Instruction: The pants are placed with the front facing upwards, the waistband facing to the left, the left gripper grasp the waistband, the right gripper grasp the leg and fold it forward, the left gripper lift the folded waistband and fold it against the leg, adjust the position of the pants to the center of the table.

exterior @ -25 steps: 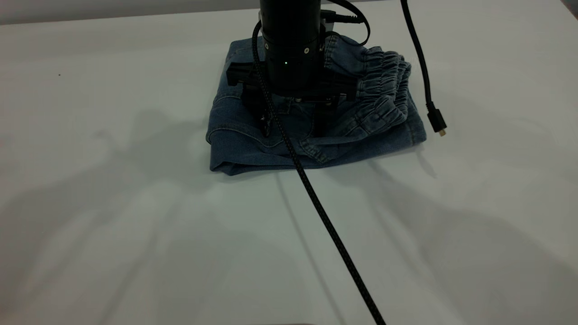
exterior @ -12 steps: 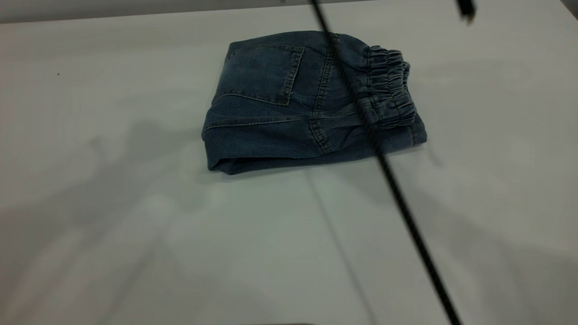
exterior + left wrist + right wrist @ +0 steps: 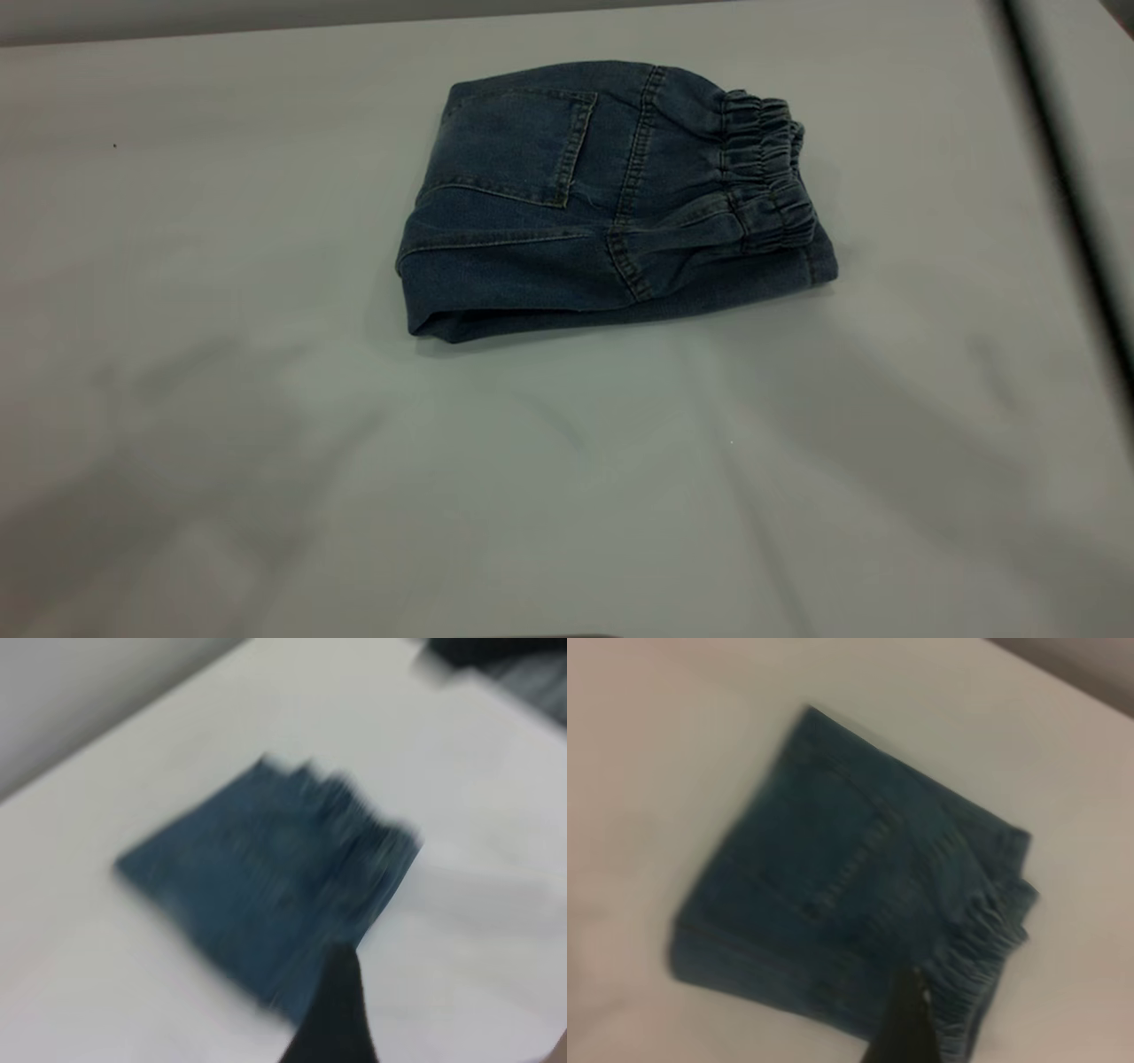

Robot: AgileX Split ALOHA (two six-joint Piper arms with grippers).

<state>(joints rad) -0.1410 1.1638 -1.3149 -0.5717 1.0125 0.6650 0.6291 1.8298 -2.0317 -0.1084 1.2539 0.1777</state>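
Note:
The pants (image 3: 602, 195) lie folded into a compact blue denim bundle on the white table (image 3: 266, 461), back patch pocket (image 3: 518, 146) up. The gathered waistband (image 3: 766, 173) sits on top at the bundle's right end, and a leg layer (image 3: 620, 310) shows beneath along the near edge. Neither gripper appears in the exterior view. The left gripper (image 3: 337, 1019) shows only as a black tip hovering off one edge of the pants (image 3: 266, 895). The right gripper (image 3: 904, 1023) shows as a black tip above the waistband (image 3: 983, 939). Nothing is held.
A blurred dark streak (image 3: 1063, 195) runs down the far right of the table. The table's back edge (image 3: 266, 31) lies just behind the pants. Bare white tabletop surrounds the bundle on all sides.
The arm that stood over the pants a second ago has lifted out of the exterior view. Its cable swept rightward. The pants stay folded, with the waistband now lying flatter.

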